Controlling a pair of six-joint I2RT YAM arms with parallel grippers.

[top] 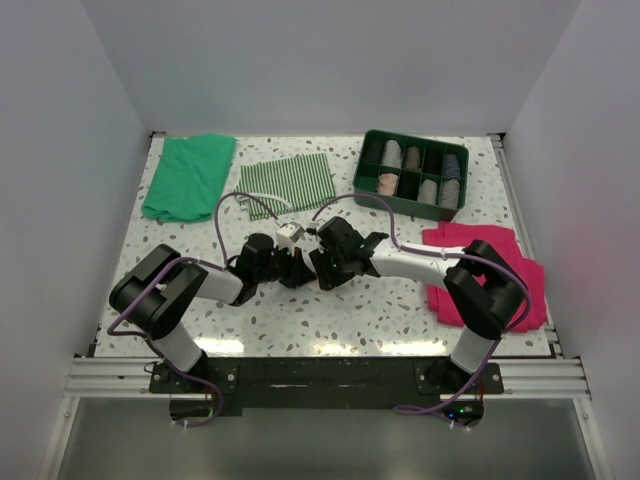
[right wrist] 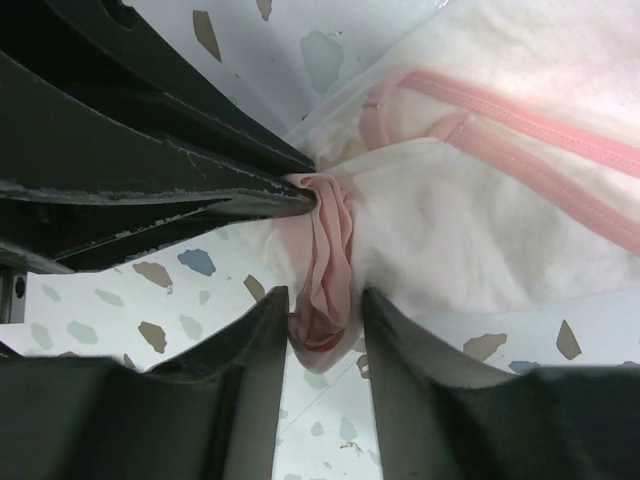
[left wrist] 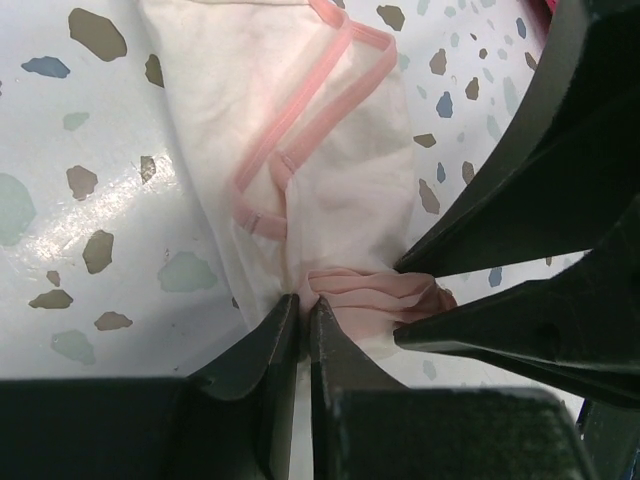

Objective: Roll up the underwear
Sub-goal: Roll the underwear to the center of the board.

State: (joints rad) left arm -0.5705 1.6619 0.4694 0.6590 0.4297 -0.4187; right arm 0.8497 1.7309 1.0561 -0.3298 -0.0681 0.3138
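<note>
Pinching the bunched underwear [right wrist: 470, 220]: left jaws almost together, right jaws narrow, both on cloth.

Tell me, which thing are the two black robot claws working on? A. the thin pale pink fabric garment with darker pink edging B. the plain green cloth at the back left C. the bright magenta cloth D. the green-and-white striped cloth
A: the wrist views show the bunched edge of the thin pale pink garment between the fingers of the left gripper and the right gripper.
</note>
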